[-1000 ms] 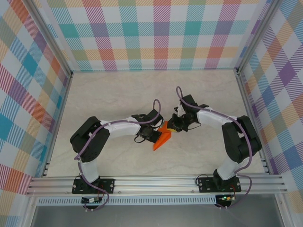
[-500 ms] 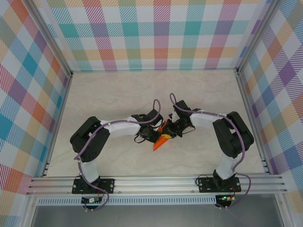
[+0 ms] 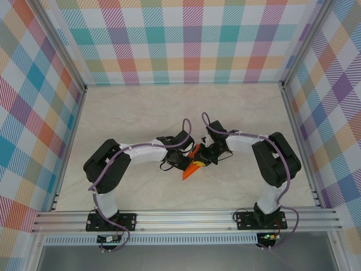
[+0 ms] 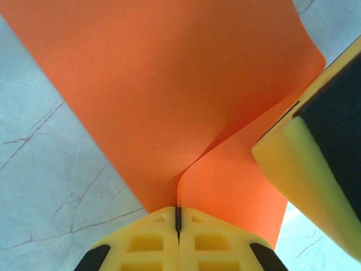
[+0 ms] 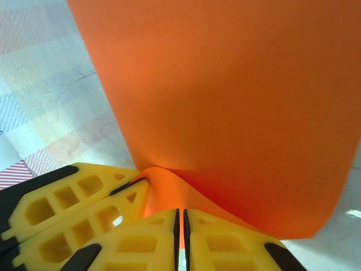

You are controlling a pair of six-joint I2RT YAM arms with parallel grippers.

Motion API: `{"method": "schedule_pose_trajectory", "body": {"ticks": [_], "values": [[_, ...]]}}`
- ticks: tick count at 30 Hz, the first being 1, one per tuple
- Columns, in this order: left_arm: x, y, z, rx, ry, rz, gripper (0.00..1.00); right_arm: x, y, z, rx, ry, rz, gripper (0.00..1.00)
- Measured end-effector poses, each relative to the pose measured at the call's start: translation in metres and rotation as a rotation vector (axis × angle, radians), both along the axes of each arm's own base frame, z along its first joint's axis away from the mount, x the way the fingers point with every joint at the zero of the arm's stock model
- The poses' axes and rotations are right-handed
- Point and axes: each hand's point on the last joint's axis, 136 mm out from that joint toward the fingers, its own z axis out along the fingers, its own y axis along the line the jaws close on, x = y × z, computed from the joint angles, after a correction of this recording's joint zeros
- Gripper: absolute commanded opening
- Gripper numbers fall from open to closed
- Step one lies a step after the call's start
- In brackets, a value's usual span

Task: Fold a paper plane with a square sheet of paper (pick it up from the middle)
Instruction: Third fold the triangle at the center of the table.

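We are observing the orange paper (image 3: 193,166) as a plain, bright, folded shape narrowing to a point that is aiming toward the near edge. It is sitting at the middle of the table (image 3: 135,113), between the two arms; we cannot tell whether its lower tip is touching the surface. In the left wrist view the paper is bending into a soft curl where it enters the fingers. The left gripper (image 4: 177,217) is pinching the paper's edge, jaws pressed together on it. The right gripper (image 5: 180,220) is partly open at a curled edge of the same paper. Both grippers are meeting around the paper's middle, and the right one's finger (image 4: 304,164) is showing just beside the left's hold.
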Motion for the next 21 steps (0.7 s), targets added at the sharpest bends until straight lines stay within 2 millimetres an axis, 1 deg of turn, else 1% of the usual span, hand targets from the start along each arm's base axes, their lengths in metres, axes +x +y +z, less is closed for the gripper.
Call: {"method": "schedule_pose_trajectory", "body": {"ticks": [4,11,16,21], "values": [[-0.001,-0.001,0.0,-0.008,0.007,-0.003,0.0,-0.009,-0.009,-0.012,-0.036,0.017,-0.001,0.13],[-0.002,-0.002,0.0,-0.011,0.013,-0.006,0.0,-0.011,-0.009,-0.014,-0.035,0.019,-0.001,0.12],[-0.003,-0.002,-0.001,-0.01,0.014,-0.006,0.0,-0.009,-0.009,-0.01,-0.028,0.007,-0.007,0.13],[-0.003,-0.002,-0.001,-0.01,0.014,-0.006,0.0,-0.004,-0.006,0.003,-0.007,-0.027,-0.022,0.12]]}}
